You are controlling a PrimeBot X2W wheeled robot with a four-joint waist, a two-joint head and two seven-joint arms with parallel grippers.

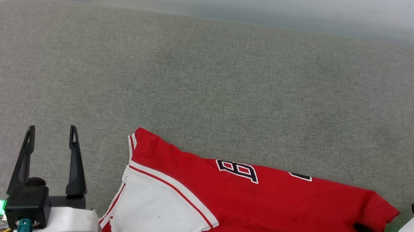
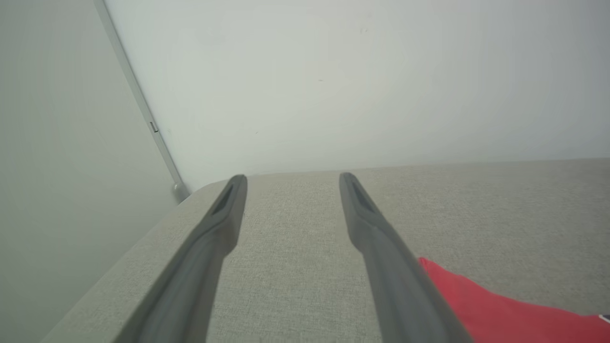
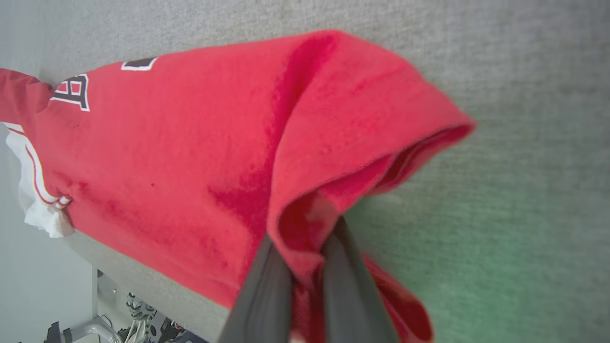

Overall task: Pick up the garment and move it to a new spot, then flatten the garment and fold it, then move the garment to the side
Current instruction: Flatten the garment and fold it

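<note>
The jersey lies along the near edge of the grey cushion, stretched into one long band from the cushion's near middle out towards its right end. By the look of it, the pick-up, the move and the flattening are done, and a lengthwise fold is already in: the black letters are cut off at the far crease. What's left, I'd judge, is at least one fold across the band, then the shift to the side.

The right gripper sits at the cushion's near right, its two dark fingers pinched together on the middle of the red hem end, with cloth bunched between them. The hem gapes in a soft open loop just past the pinch. The left gripper hangs over the cushion's near left, fingers spread wide and holding nothing.

On materials, the jersey is soft, matte knit, red in the body. A white sleeve with red-and-white stripe trim lies on top at the left end, gently rumpled. The cushion is coarse woven upholstery, flat, with a rounded corner at its far left.
</note>
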